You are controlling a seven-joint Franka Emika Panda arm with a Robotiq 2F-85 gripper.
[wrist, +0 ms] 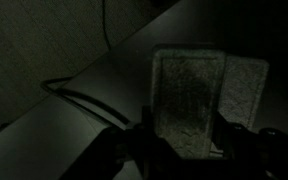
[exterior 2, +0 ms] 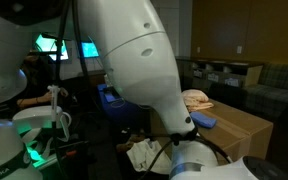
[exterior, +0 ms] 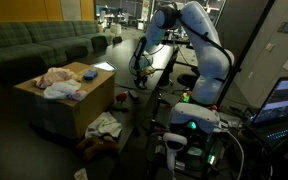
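The tool [exterior: 140, 68] looks clenched on a grey cloth [wrist: 189, 100], held in the air beside the cardboard box [exterior: 96, 100]. A weak pinch could let it slip down by the cable [wrist: 79, 95].

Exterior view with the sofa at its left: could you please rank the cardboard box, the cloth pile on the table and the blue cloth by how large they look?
1. cardboard box
2. cloth pile on the table beside it
3. blue cloth on top of the box

The differences are plain; no two look alike.
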